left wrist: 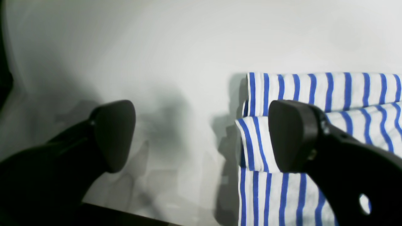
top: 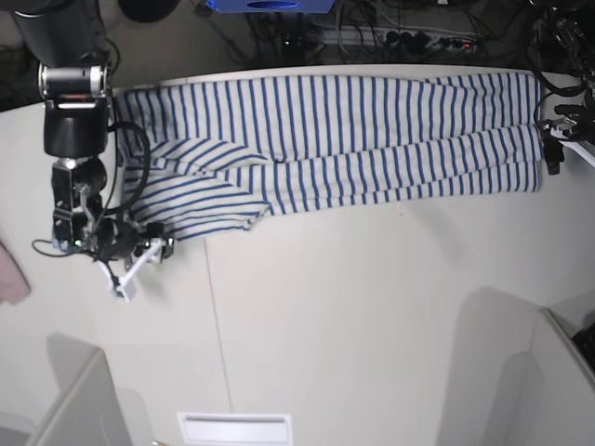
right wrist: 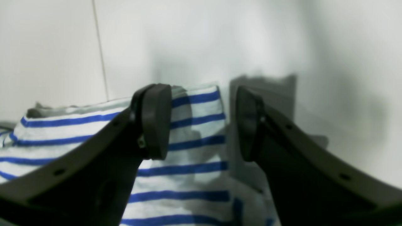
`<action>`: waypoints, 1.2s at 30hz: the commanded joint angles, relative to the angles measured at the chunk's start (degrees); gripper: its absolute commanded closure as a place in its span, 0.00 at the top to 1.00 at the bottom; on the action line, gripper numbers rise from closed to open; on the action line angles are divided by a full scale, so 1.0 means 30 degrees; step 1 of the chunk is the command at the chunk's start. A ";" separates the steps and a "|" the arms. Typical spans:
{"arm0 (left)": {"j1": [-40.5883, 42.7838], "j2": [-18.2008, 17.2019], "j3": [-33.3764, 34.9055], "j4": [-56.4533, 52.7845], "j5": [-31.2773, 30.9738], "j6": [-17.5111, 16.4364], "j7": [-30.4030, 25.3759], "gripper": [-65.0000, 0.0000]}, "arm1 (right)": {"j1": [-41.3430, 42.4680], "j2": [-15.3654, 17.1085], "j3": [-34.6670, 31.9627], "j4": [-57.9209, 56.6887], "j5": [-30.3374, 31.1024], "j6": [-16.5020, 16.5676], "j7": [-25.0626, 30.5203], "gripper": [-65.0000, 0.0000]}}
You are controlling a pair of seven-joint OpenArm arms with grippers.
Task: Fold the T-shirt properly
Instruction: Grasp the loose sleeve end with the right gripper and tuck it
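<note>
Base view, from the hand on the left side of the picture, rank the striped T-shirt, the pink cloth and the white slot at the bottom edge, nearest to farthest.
From the right hand:
1. T-shirt, just above it, its folded corner beside the hand.
2. Pink cloth, at the left edge of the table.
3. White slot, at the bottom edge, farthest.

My left black plastic gripper point(left wrist: 201, 136) looked matt, its rounded fingertips point(left wrist: 114, 135) smooth and dull, with no shine on them. My right dark plastic gripper point(right wrist: 202, 122) had the same flat finish, and its grey-brown arms carried small drilled holes. The white cloth T-shirt with thin blue stripes point(top: 372, 139) was soft knit fabric, matt, lying in rolled folds with a fine weave showing in the left wrist view point(left wrist: 314, 91). The pale off-white worktop point(top: 372, 307) was smooth and faintly satiny, taking soft shadows. A pink cloth point(top: 11, 274) at the worktop edge looked soft and fuzzy.
</note>
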 commanded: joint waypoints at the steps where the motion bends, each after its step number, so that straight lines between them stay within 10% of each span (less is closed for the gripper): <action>1: -0.0031 -0.0401 -0.0171 0.0174 -0.0095 0.0099 -0.0363 1.00 | 0.0475 0.0248 0.0091 0.0526 0.0111 0.0041 -0.0217 0.47; 4: -0.0089 -0.0401 -0.0171 0.0057 -0.0095 0.0099 -0.0363 1.00 | 0.0417 0.0248 0.0091 0.0233 0.0023 0.0041 -0.0071 0.42; 9: -0.0089 -0.0430 -0.0171 0.0057 -0.0095 0.0099 -0.0363 1.00 | 0.0505 0.0248 0.0091 -0.0529 0.0111 0.0041 0.0427 0.00; 36: -0.0177 -0.0459 -0.0142 0.0027 0.0052 0.0099 -0.0480 1.00 | -0.9840 -0.2682 0.7299 1.8578 0.1342 0.0041 -0.7895 0.00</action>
